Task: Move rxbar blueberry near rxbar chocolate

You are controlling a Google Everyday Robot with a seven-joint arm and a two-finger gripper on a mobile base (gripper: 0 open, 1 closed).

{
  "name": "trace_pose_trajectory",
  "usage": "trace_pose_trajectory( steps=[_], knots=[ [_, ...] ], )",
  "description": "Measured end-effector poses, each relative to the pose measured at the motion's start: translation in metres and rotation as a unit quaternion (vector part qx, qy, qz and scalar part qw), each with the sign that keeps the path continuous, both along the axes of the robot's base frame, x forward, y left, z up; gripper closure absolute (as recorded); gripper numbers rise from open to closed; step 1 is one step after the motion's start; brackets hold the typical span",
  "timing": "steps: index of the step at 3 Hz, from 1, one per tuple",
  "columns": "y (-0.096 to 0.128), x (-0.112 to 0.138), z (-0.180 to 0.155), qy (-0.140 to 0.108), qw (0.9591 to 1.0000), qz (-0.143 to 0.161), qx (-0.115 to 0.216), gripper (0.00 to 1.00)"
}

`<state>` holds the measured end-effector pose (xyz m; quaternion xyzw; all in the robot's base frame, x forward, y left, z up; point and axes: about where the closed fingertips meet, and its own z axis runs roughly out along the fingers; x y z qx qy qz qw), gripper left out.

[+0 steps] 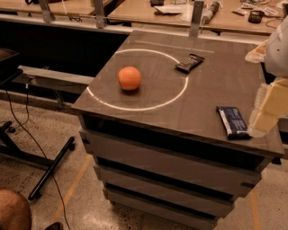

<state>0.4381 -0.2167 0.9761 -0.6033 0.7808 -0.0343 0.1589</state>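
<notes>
Looked down at an angle on a grey worktop (211, 85), topping a low stack of drawers (171, 166) on a speckled floor (90, 188). Carried a thin white ring (135, 108) marked across its left and middle part. Beyond the far edge, glimpsed pale wooden tables (144, 11) with small clutter.

At the right edge of view, met the robot's pincer (264, 117), pale cream, hanging over the worktop's right side. Stood wide open.

Inside the ring, left of centre, found an orange (129, 77), round and resting alone.

Near the front right corner, outside the ring, saw the rxbar blueberry (232, 121) lying flat in a navy wrapper, long side running front to back, right edge just beside the pincer in view. Touching or not, could not tell.

At the ring's far right rim, saw the rxbar chocolate (189, 63) lying flat in a black wrapper, on or against the white line, well apart from the blue bar.
</notes>
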Motion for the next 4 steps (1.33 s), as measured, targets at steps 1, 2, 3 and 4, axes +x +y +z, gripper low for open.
trace_pose_trajectory(
  steps=[1,2,3,4],
  knots=[
    [0.000,0.000,0.000,0.000,1.0000,0.000,0.000,0.00],
    [0.000,0.001,0.001,-0.002,1.0000,-0.005,0.000,0.00],
    [-0.006,0.007,-0.003,-0.004,0.9992,-0.039,0.003,0.00],
    [-0.023,0.025,-0.022,-0.006,0.9908,-0.135,0.012,0.00]
  ],
)
